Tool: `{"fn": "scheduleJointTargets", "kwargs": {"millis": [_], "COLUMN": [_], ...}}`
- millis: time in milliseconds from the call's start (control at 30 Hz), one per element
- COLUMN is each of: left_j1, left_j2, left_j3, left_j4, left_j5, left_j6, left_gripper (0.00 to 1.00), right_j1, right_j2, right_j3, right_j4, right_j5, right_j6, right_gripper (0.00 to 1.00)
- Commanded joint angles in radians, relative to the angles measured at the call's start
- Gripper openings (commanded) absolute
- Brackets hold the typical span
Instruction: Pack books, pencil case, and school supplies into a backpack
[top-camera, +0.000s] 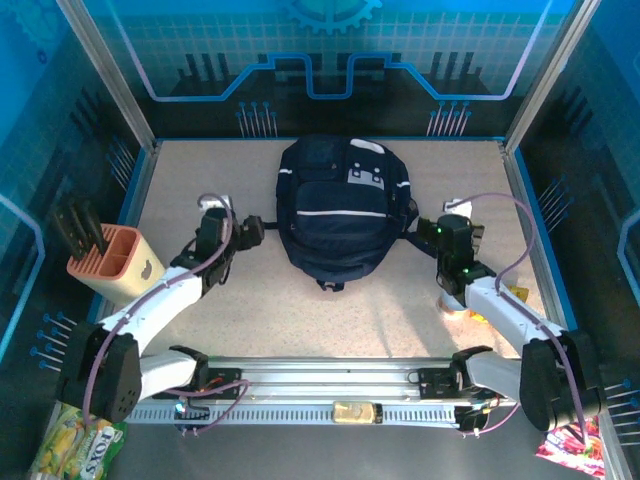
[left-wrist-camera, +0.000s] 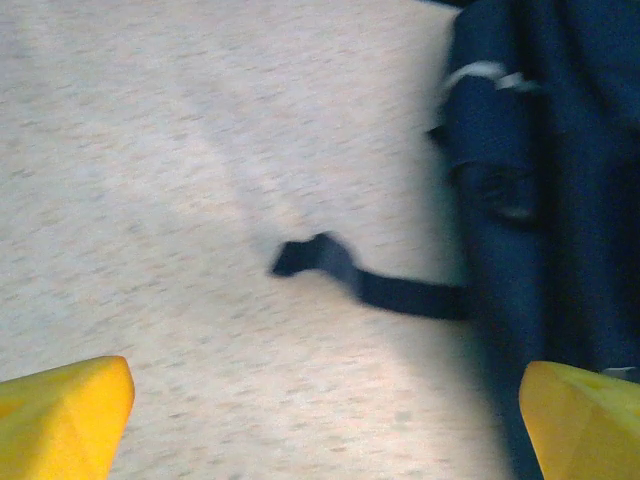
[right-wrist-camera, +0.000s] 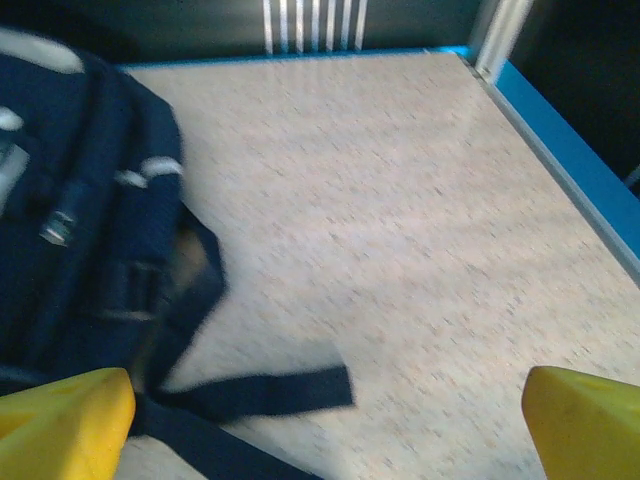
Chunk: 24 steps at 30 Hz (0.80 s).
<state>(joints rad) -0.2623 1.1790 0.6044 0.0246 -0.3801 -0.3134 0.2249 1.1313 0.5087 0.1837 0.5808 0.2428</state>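
Speckled beige table inside blue-lit walls; the backpack lies far centre. Left gripper and right gripper flank it, jaws spread. Wrist views catch its loose strap; overhead adds a pink rack, left.

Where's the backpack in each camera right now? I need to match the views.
Top external: backpack at centre, toward the far wall, between the two arms.
Left wrist: backpack along the right edge.
Right wrist: backpack on the left side.
Shared landmark: the speckled table it lies on.
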Motion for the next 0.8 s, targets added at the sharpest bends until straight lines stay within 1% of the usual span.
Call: {"fn": "scheduleJointTargets", "kwargs": {"millis": [0,33,67,167,233,267,367,433,500,567,633,700,767], "left_j1": [0.017,0.036,0.053,0.092,0.115,0.123,0.138,0.148,0.156,0.163,0.189,0.218,0.232], "left_j2": [-0.04,-0.049,-0.055,-0.055,-0.042,-0.03,0.041,0.091,0.133,0.155,0.191,0.236,0.286], "left_j3": [-0.094,-0.093,-0.101,-0.113,-0.127,-0.143,-0.225,-0.261,-0.274,-0.269,-0.276,-0.271,-0.254], "left_j4": [0.219,0.192,0.208,0.225,0.259,0.304,0.531,0.65,0.721,0.755,0.828,0.876,0.89], "left_j5": [-0.187,-0.182,-0.162,-0.167,-0.145,-0.127,-0.069,-0.004,0.062,0.103,0.164,0.243,0.267], "left_j6": [0.103,0.089,0.101,0.142,0.188,0.22,0.325,0.364,0.381,0.386,0.356,0.335,0.327], "left_gripper": [0.99,0.99,0.99,0.99,0.99,0.99,0.99,0.99,0.99,0.99,0.99,0.99,0.99], "right_j1": [-0.026,-0.033,-0.036,-0.045,-0.045,-0.046,-0.054,-0.061,-0.063,-0.067,-0.076,-0.089,-0.095], "right_j2": [-0.014,-0.002,0.013,0.066,0.097,0.108,0.145,0.178,0.196,0.219,0.272,0.323,0.352], "right_j3": [-0.043,-0.056,-0.07,-0.097,-0.129,-0.142,-0.174,-0.201,-0.206,-0.223,-0.249,-0.255,-0.25], "right_j4": [0.117,0.126,0.142,0.218,0.326,0.374,0.517,0.64,0.684,0.749,0.857,0.919,0.935], "right_j5": [0.114,0.116,0.118,0.089,0.047,0.026,-0.051,-0.14,-0.191,-0.208,-0.227,-0.238,-0.268], "right_j6": [-0.01,-0.007,-0.009,-0.036,-0.072,-0.087,-0.14,-0.189,-0.229,-0.246,-0.253,-0.243,-0.245], "right_gripper": [1.0,1.0,1.0,1.0,1.0,1.0,1.0,1.0,1.0,1.0,1.0,1.0,1.0]}}
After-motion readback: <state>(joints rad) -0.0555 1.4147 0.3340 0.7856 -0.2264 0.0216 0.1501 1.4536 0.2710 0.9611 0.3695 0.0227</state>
